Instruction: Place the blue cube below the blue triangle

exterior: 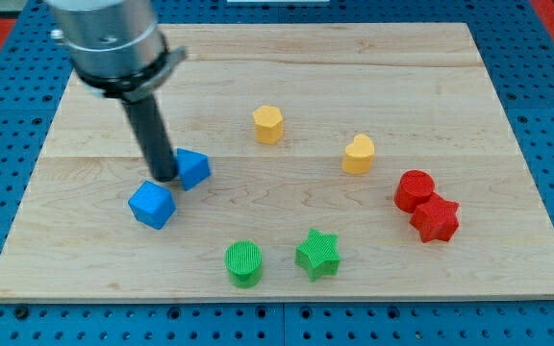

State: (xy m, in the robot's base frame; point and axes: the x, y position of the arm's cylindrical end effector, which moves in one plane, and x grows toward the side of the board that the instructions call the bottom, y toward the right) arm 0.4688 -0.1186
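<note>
- The arm's grey housing (113, 38) runs out of the view's top, so I can't see anything above it.
- The dark rod (152, 135) comes down from that housing and covers the left edge of the blue triangle (193, 169); I can't make out that block's full outline.
- There's no pincer on this rig, only the rod, so nothing to call apart or together.
- My tip (163, 179) sits on the worktop (450, 77), right against the blue triangle's left side; whether it truly touches, I can't tell from here.
- The blue cube (152, 205) lies just below my tip and slightly toward the view's left, very close, its top corner nearly under the rod's end.
- The blue cube is therefore lower-left of the blue triangle, near it, a small gap between them.
- The blue cube sits turned on the worktop, corners pointing roughly up and down the view rather than square to the board's edges; it has no clear long axis.
- The blue triangle seems to point toward the view's right, though the rod makes that hard to confirm.
- Elsewhere: a yellow hexagonal block (268, 124) above centre, a yellow block (359, 154) of rounded, heart-like shape to its right.
- A red cylinder (414, 189) and red star (436, 219) touch at the view's right.
- A green cylinder (243, 262) and green star (317, 254) sit near the view's bottom, slightly apart.
</note>
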